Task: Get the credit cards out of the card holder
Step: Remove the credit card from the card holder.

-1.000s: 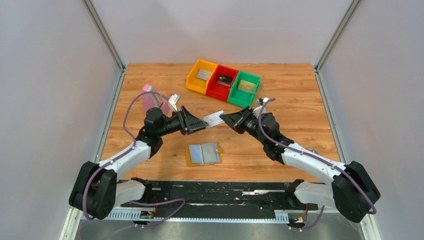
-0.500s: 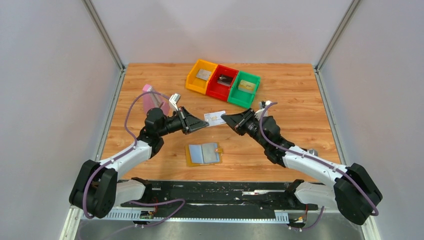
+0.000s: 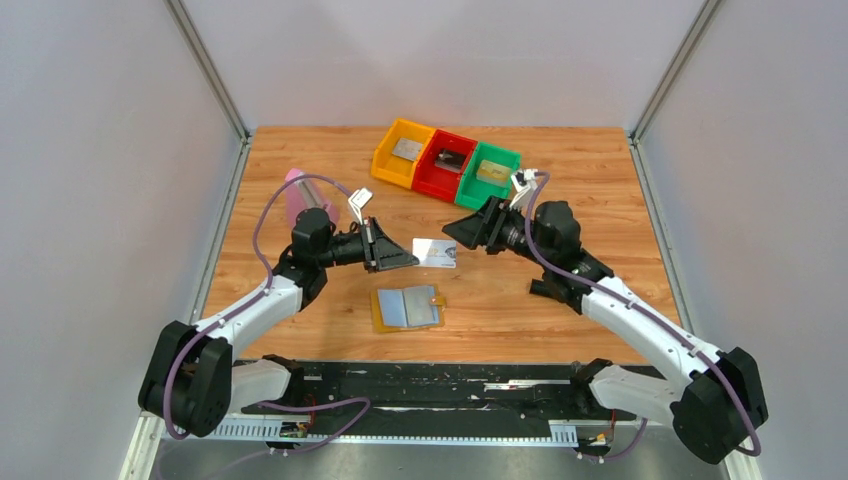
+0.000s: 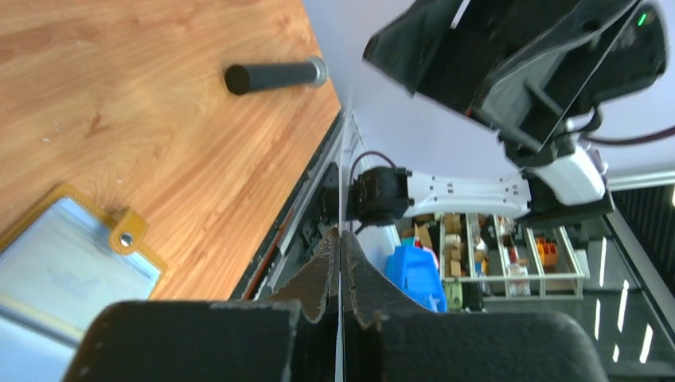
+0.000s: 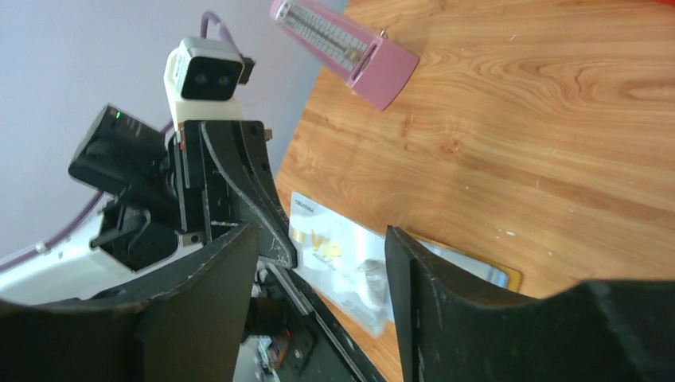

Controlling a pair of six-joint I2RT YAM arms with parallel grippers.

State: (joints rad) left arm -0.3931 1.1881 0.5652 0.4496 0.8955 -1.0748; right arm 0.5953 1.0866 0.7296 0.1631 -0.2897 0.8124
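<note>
A silver-white credit card point(image 3: 436, 252) with gold lettering hangs above the table, and my left gripper point(image 3: 411, 260) is shut on its left end. In the left wrist view the card point(image 4: 341, 171) shows edge-on, pinched in the left gripper point(image 4: 341, 235). My right gripper point(image 3: 453, 233) stands open just right of the card and apart from it. The right wrist view shows the card point(image 5: 344, 256) beyond the spread right gripper point(image 5: 322, 235). The card holder point(image 3: 408, 308) lies open on the table below, light blue inside with a tan rim. Other cards lie in the bins.
Orange point(image 3: 381, 161), red point(image 3: 424, 174) and green point(image 3: 468, 192) bins stand in a row at the back, each with a card inside. A pink block point(image 3: 297, 195) stands at the left behind the left arm. A black rod point(image 4: 275, 76) lies on the wood.
The left gripper shut on the card. The right gripper then opened, let the card go and drew back to the right and away. The card now hangs from the left gripper alone.
</note>
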